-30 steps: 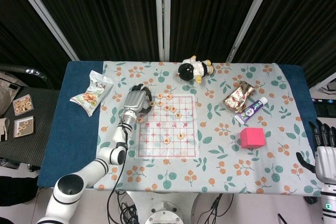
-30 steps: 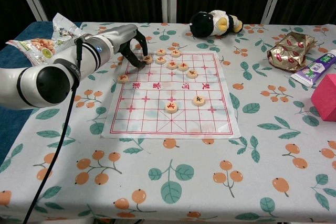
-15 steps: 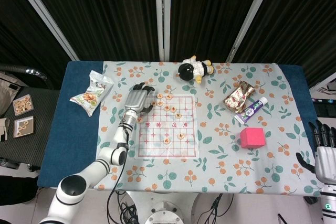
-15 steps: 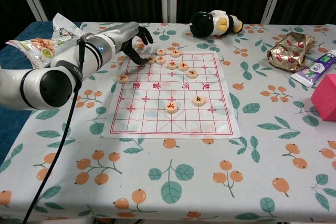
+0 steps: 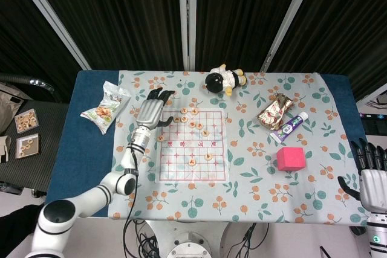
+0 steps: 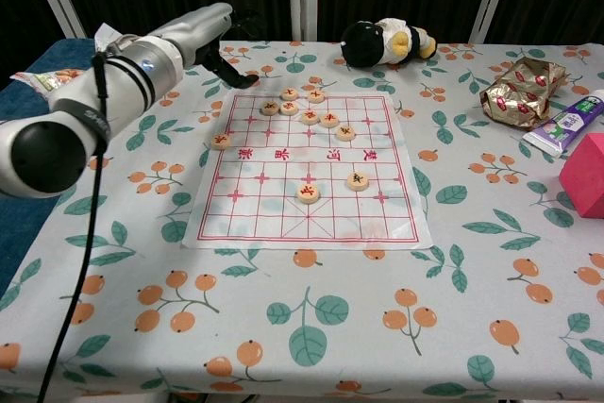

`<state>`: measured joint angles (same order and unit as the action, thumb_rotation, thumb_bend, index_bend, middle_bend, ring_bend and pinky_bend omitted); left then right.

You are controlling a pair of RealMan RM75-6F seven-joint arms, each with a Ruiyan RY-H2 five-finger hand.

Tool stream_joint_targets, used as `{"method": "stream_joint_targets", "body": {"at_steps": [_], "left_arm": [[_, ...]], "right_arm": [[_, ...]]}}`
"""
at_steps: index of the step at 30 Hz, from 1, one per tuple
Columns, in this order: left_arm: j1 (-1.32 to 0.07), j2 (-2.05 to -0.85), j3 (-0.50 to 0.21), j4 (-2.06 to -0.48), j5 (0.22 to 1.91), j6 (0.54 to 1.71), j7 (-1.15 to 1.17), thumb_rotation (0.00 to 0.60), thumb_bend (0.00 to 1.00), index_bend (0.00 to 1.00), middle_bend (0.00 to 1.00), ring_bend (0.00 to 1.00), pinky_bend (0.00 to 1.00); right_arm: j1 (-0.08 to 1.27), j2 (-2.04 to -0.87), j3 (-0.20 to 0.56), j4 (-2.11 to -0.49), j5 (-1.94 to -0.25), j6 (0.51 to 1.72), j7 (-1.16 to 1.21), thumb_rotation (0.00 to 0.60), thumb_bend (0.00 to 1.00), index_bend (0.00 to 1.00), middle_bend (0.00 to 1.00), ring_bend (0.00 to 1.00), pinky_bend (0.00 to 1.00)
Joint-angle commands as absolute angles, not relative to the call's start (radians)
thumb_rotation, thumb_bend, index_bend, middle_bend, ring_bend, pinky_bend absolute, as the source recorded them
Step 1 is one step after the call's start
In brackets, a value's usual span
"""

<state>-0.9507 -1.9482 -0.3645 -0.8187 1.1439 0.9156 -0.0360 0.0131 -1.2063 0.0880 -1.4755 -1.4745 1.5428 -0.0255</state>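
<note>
Fingers of the left hand (image 6: 203, 30) have lifted off the far-left corner of the chess board (image 5: 192, 145) and now hang spread and empty above its edge, so the piece (image 6: 270, 108) they touched a moment ago lies released on the second rank from the far edge. That wooden disc lies flat, with no long axis to speak of. To its right a row of pieces (image 6: 328, 120) runs diagonally. Off the tabletop's (image 5: 254, 173) right edge, the right hand (image 5: 370, 176) waits open, fingers up.
</note>
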Motion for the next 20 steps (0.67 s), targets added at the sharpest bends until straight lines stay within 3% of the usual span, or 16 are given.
{"method": "stream_joint_targets", "body": {"at_steps": [1, 5, 11, 15, 20], "left_arm": [[-0.687, -1.657, -0.212, -1.292, 1.301, 1.249, 0.091, 0.6, 0.28, 0.11, 0.12, 0.0, 0.06], [-0.527, -1.516, -0.055, -1.385, 1.466, 1.461, 0.159, 0.6, 0.25, 0.1, 0.1, 0.0, 0.01], [-0.329, -1.386, 0.095, -1.379, 1.589, 1.675, 0.086, 0.6, 0.23, 0.09, 0.07, 0.0, 0.0], [-0.234, -1.341, 0.135, -1.352, 1.608, 1.757, 0.062, 0.6, 0.23, 0.09, 0.07, 0.0, 0.01], [-0.181, -1.333, 0.147, -1.334, 1.595, 1.747, 0.033, 0.6, 0.23, 0.09, 0.07, 0.0, 0.0]], "right_arm": [[0.015, -1.198, 0.068, -1.483, -1.499, 1.533, -0.028, 0.6, 0.15, 0.0, 0.0, 0.0, 0.0], [0.01, -1.192, 0.044, -1.476, -1.534, 1.54, -0.016, 0.6, 0.15, 0.0, 0.0, 0.0, 0.0], [0.002, -1.217, 0.032, -1.466, -1.549, 1.552, -0.04, 0.6, 0.15, 0.0, 0.0, 0.0, 0.0], [-0.001, -1.233, 0.026, -1.465, -1.549, 1.55, -0.066, 0.6, 0.15, 0.0, 0.0, 0.0, 0.0], [0.0, -1.247, 0.021, -1.466, -1.542, 1.535, -0.095, 0.6, 0.15, 0.0, 0.0, 0.0, 0.0]]}}
